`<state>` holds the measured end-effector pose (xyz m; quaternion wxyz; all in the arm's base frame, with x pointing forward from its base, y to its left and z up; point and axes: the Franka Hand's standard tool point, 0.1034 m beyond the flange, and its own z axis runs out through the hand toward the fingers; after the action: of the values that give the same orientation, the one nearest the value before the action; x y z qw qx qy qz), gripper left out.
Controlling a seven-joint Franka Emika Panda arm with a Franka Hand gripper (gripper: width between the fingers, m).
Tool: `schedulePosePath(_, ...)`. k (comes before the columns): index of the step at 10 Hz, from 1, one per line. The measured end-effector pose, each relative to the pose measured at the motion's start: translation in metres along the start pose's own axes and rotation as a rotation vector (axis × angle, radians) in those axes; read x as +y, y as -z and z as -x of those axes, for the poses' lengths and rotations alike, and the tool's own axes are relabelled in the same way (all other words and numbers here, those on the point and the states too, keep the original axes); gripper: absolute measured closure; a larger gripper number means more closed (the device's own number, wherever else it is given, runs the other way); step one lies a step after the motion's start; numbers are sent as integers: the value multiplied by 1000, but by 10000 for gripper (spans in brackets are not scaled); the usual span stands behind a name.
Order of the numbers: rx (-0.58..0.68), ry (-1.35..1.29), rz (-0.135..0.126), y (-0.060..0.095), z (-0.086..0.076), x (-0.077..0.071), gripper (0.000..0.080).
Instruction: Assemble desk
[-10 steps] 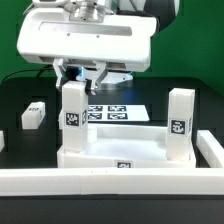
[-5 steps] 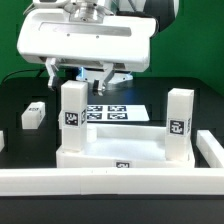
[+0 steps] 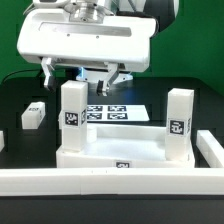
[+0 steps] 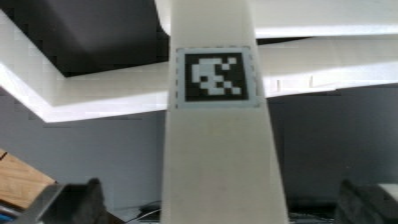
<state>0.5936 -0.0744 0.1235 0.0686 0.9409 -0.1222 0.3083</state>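
Assembly in progress: the hand (image 3: 80,79) hangs directly above an upright leg (image 3: 73,108) at centre-left of the exterior view. Its 2 fingers (image 3: 47,76) are spread wide on either side of the leg's top and clear of it. 1 second earlier they sat close in against that top. The leg stands at the left corner of the desk panel (image 3: 120,158), lower centre, and a second leg (image 3: 180,125) stands at the right corner. A third leg (image 3: 33,115) lies loose on the black worktop (image 3: 150,92), left.
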Motion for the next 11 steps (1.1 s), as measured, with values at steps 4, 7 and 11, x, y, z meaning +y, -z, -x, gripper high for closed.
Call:
schedulePosePath(4, -143, -6, -45, 7, -15, -3, 150)
schedulePosePath(7, -257, -11, -56, 0, -14, 2, 150)
schedulePosePath(11, -554, -29, -95, 0, -4, 1, 150)
